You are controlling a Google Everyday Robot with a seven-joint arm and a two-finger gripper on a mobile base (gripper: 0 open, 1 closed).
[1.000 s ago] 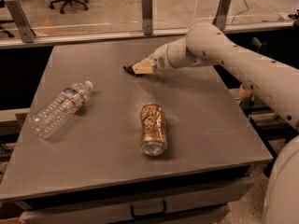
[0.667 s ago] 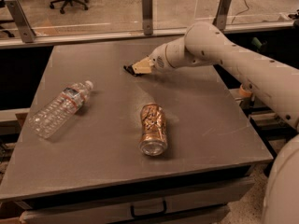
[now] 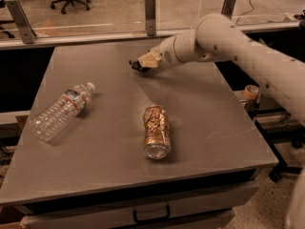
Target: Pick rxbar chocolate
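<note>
— Where is the gripper (image 3: 142, 64)?

— Upper middle of the frame, over the far part of the grey table (image 3: 217, 120). The pale arm (image 3: 228, 42) reaches in from the right edge and ends there.

— And the rxbar chocolate (image 3: 134, 65)?

— At the gripper's tip. Only a small dark end shows, poking out to the left. The claw looks clenched on it.

— Has anything changed from a second ago?

— A little. The gripper and the bar both sit slightly higher in the frame than before, and they have moved together. A thin shadow lies on the table just under them, so the bar seems to be off the surface, though only barely.

— What about the rest?

— Unmoved. The clear water bottle (image 3: 61, 111) lies on its side at the left, cap pointing toward the upper right. The gold-brown can (image 3: 156, 131) lies on its side in the lower middle, its top end toward the bottom of the frame. Both are well apart from the gripper.
</note>
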